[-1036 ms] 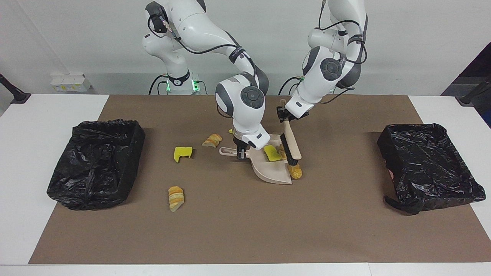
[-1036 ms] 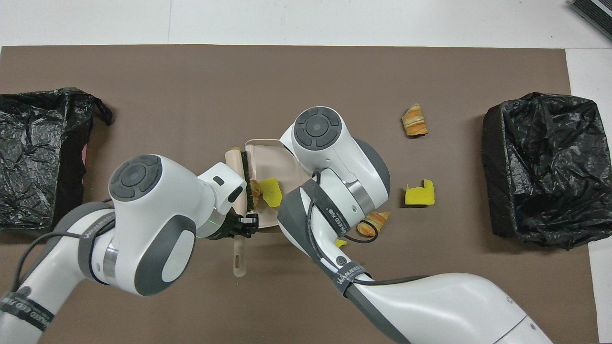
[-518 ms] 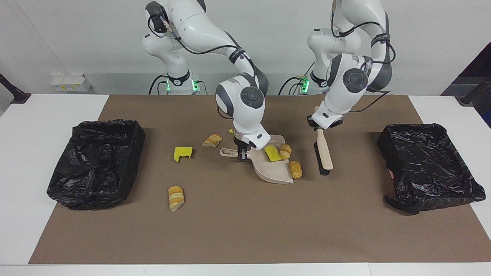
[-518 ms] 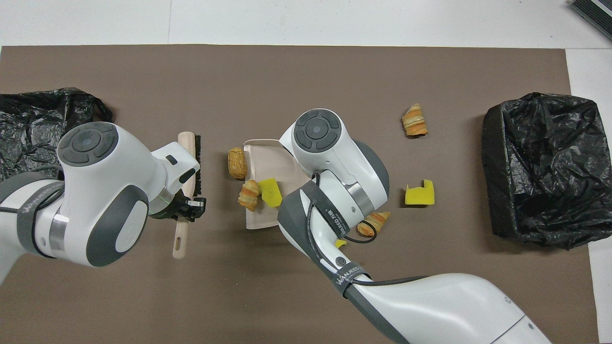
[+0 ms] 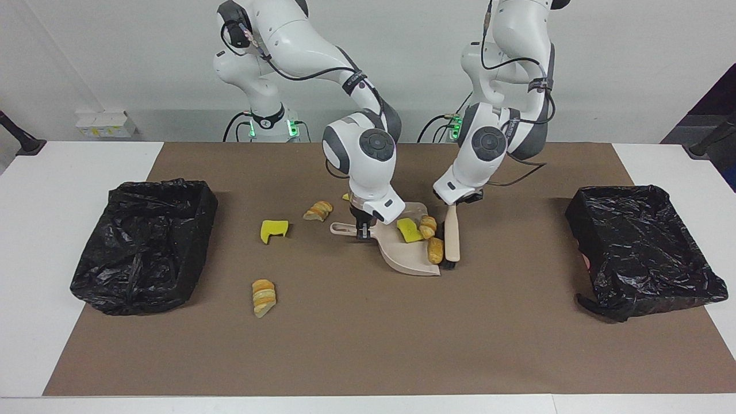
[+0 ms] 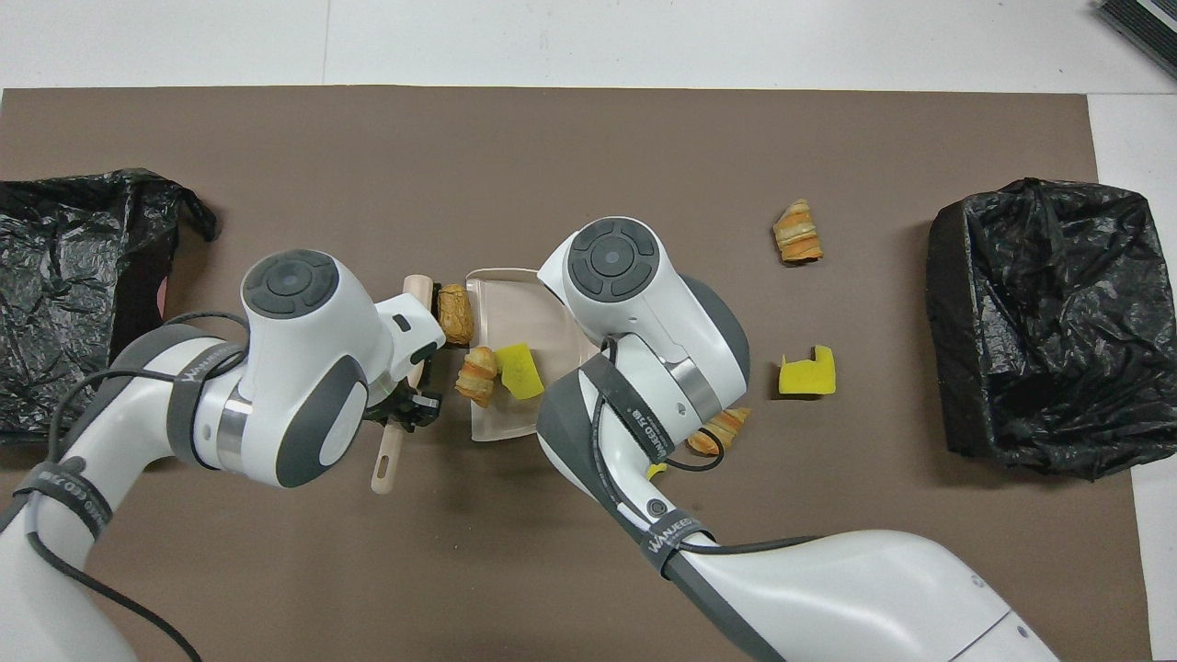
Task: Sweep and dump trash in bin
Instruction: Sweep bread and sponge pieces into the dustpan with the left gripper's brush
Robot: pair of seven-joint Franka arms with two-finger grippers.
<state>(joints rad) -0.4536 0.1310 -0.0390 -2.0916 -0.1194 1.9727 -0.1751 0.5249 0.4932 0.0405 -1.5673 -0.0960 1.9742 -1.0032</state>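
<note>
My right gripper (image 5: 361, 230) is shut on the handle of the beige dustpan (image 5: 409, 259), which lies flat on the brown mat. On the pan sit a yellow sponge piece (image 5: 408, 230) and a bread chunk (image 5: 427, 226). My left gripper (image 5: 455, 201) is shut on the beige brush (image 5: 452, 236), whose black bristles press another bread chunk (image 5: 435, 250) against the pan's open lip. In the overhead view that chunk (image 6: 454, 311) lies between the brush head (image 6: 418, 287) and the dustpan (image 6: 510, 303). My right gripper is hidden under its arm there.
Loose trash lies toward the right arm's end: a yellow sponge (image 5: 273, 229), bread pieces (image 5: 318, 210) (image 5: 264, 297) and a small yellow bit (image 5: 345, 196). Black-lined bins (image 5: 144, 244) (image 5: 644, 247) stand at each end of the mat.
My left arm swung the brush away toward its own end of the table, then brought it back, pushing the outer bread chunk against the pan's lip. The right arm and pan stayed put.
</note>
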